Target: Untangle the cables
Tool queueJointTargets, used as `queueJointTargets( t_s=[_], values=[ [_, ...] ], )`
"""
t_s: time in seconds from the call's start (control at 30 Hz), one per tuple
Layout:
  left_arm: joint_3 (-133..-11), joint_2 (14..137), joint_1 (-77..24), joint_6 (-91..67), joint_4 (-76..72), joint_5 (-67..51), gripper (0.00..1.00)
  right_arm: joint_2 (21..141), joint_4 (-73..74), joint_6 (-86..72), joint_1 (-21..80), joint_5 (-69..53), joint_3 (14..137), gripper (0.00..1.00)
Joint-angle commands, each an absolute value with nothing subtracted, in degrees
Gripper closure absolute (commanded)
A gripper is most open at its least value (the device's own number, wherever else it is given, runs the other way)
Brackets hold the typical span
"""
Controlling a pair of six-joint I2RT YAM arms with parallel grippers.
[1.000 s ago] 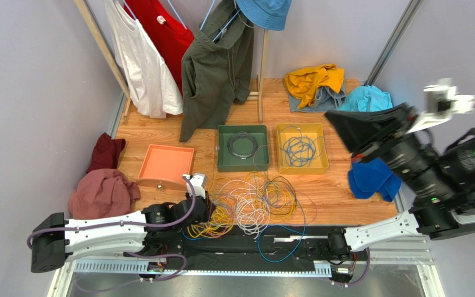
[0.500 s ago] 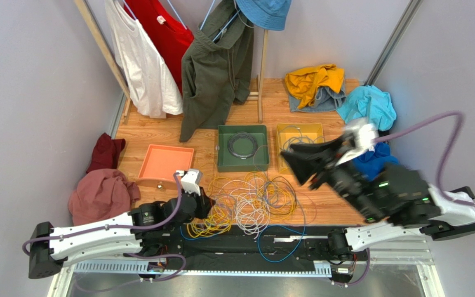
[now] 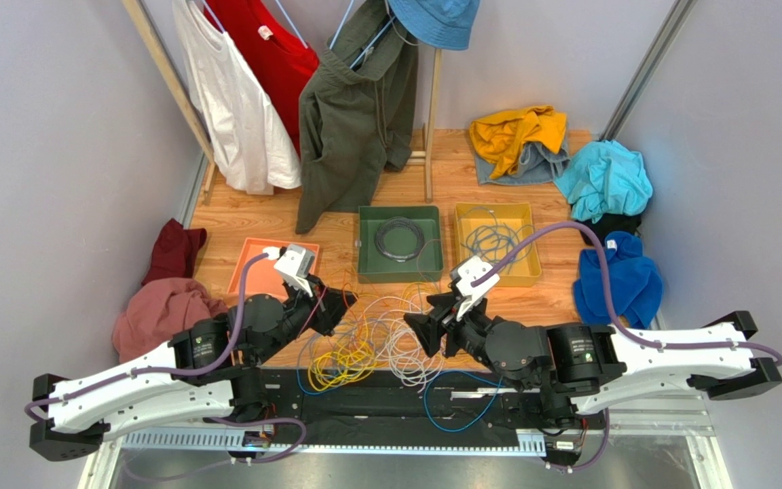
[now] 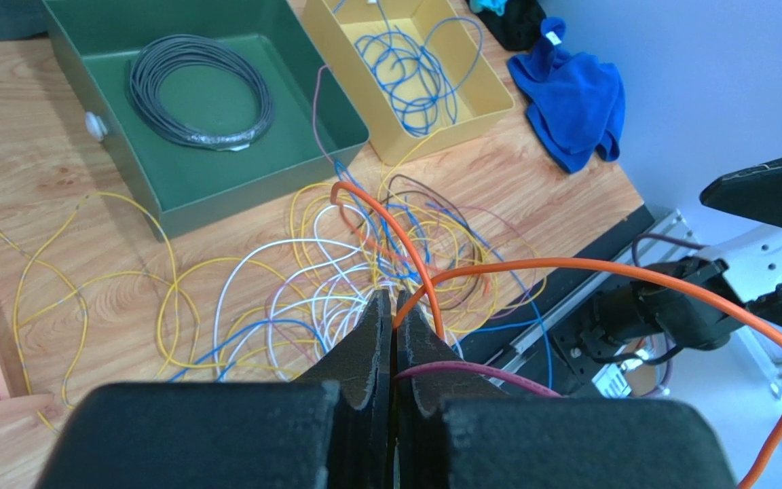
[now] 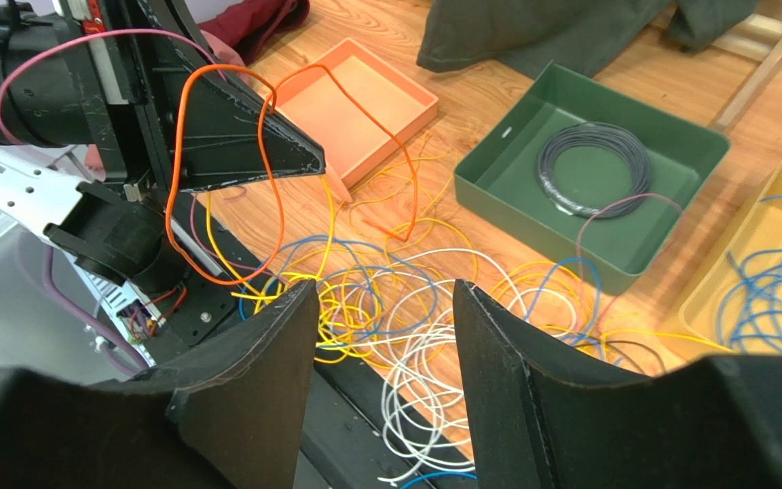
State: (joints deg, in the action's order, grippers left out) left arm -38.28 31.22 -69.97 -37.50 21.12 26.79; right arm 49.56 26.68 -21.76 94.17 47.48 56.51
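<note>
Cables (image 3: 395, 341): lay heaped on the desk (image 3: 543, 311), below both sets of fingers.
Left fingers (image 4: 380, 336): were clenched on the orange cable (image 4: 589, 267).
Right fingers (image 5: 273, 357): were spread wide and grasped nothing.
Handling: probably light, limp, springy and quick to snag.
Hold: the orange cable's free stretch just beyond the left fingers.

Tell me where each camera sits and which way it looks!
Top camera: high behind the arms, looking down at the table; both arms show.
Left wrist camera: on the left arm, looking past the left gripper, shut on the orange cable, toward the cables.
Right wrist camera: on the right arm, looking through the open right gripper toward the orange tray.
Both wrist views share the green tray and its grey coil.
</note>
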Motion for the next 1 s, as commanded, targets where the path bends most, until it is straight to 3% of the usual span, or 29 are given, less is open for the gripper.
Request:
queueJointTargets(
  t_s=[0.0,0.4,0.73,0.8,0.83,0.87,0.9,0.97],
  values=[
    [-39.6,31.5,-69.7,-34.6,21.6,25.0,1.0,48.7,15.3,-22.9,93.2,44.0,54.4,0.43],
    [-38.7,31.6,-69.7,-34.7,21.2,23.6,1.0,55.3,7.2,-21.0,91.0,35.0,56.4,0.31],
    [-37.4,31.1,-69.7,-35.1,20.8,23.0,1.0,61.6,3.9,-22.8,87.9,29.8,57.8,0.32],
    [-37.2,30.7,-69.7,-35.1,21.1,23.1,1.0,62.0,2.9,-22.6,87.6,29.8,57.8,0.48],
    [-37.2,30.2,-69.7,-35.2,21.4,23.1,1.0,62.0,2.7,-22.4,87.6,30.1,57.9,0.79],
    [-37.0,29.9,-69.7,-35.2,21.6,23.2,1.0,61.6,2.8,-22.3,87.6,30.5,57.9,0.93],
    [-36.7,29.6,-69.7,-35.2,21.8,23.6,1.0,61.4,2.8,-22.2,87.6,30.8,57.9,1.0],
    [-36.2,28.6,-69.7,-35.4,22.2,23.9,1.0,60.3,3.0,-22.1,87.6,31.5,57.7,1.0]
  ],
)
